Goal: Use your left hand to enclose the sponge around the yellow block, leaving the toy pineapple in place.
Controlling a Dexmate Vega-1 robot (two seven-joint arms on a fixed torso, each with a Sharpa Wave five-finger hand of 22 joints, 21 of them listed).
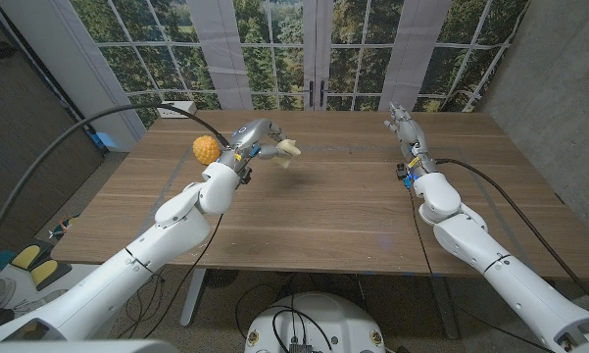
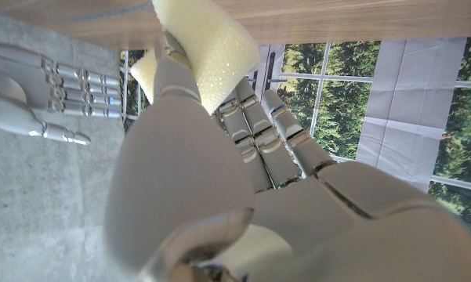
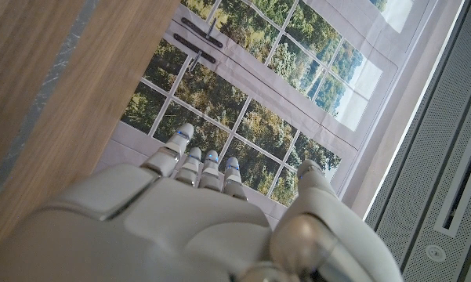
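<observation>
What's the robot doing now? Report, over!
Left robot hand holds the sponge above the table. Right robot hand open, holding nothing. Toy pineapple sits beside the left hand. Can't see the yellow block.

White glossy arm shells, black cables along forearms, silver-grey segmented fingers (image 2: 255, 129) with blue-marked joints.
</observation>
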